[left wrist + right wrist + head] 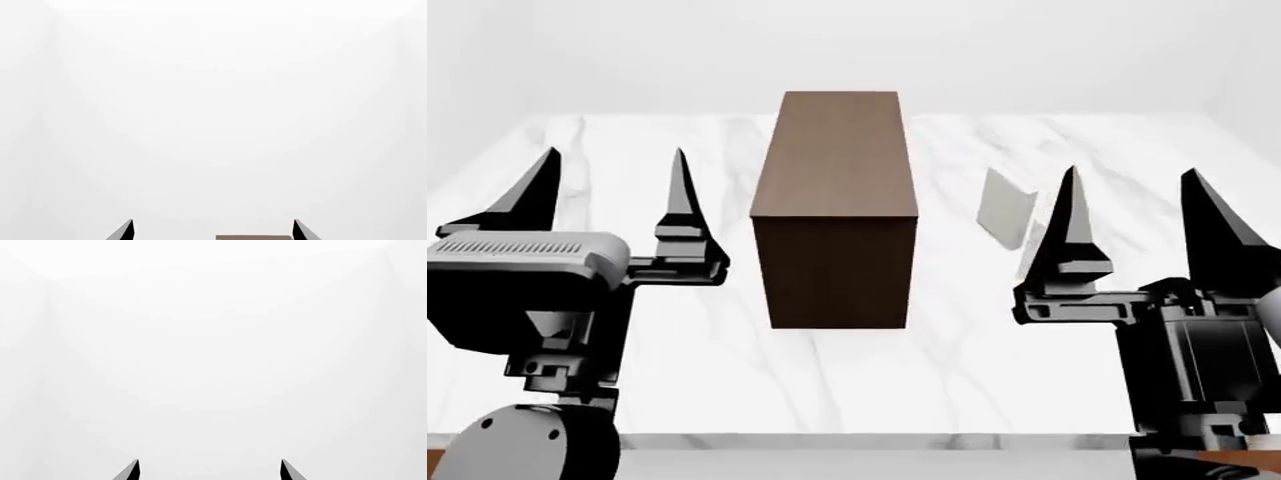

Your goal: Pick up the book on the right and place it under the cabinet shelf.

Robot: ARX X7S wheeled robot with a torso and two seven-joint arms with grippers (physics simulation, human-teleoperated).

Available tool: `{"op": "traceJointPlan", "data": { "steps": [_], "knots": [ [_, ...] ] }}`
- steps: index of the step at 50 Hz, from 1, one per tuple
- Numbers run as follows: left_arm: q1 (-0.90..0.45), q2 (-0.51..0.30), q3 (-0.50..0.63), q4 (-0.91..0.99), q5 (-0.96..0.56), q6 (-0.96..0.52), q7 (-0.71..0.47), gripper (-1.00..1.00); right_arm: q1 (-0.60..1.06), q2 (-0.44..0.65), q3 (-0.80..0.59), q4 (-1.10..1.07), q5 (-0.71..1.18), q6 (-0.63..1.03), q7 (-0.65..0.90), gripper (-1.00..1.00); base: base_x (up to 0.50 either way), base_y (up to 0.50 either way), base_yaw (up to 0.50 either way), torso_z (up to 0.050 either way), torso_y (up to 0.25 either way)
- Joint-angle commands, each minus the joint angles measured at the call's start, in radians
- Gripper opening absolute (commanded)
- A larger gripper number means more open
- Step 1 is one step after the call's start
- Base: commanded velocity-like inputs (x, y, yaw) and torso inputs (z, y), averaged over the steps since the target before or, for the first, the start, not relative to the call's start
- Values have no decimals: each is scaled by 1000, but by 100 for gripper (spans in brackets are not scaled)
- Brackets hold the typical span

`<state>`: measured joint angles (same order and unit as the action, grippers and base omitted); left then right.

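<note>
A white marble table (694,390) with faint grey veining fills the head view, running back to a pale wall and ending in a straight front edge near the robot. Three things rest directly on it. The cabinet shelf (834,215) — a long, dark brown wood-grain box — stands at the middle, its narrow end facing the robot and its length running away toward the wall. To its right, apart from it, two pale books stand upright on edge, one partly hidden behind a gripper finger — too little shows to tell any spine marks. In the left wrist view only a brown sliver of the cabinet shelf (254,237) appears.
</note>
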<state>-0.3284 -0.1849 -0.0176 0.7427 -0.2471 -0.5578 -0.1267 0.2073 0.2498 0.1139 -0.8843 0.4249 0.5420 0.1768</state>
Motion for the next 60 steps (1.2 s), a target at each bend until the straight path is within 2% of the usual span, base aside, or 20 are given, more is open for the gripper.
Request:
{"op": "traceJointPlan", "data": {
  "steps": [1,30,47,60],
  "knots": [
    [-8,-11,-16,40,-22,-22,-14,100,-4,24,-22,-14,-4,0,15,100,461,-324,0,0,0],
    [-18,-31,-55,102,-106,-93,-36,100,-2,74,-57,-41,-8,30,60,100,494,-266,0,0,1],
    [-10,-38,-85,116,-157,-100,-38,100,-6,76,-66,-49,10,19,83,100,500,-123,0,0,1],
    [-10,-53,-66,113,-137,-97,-55,100,2,84,-43,-54,69,45,114,100,0,0,0,0,-11]
  ]
}}
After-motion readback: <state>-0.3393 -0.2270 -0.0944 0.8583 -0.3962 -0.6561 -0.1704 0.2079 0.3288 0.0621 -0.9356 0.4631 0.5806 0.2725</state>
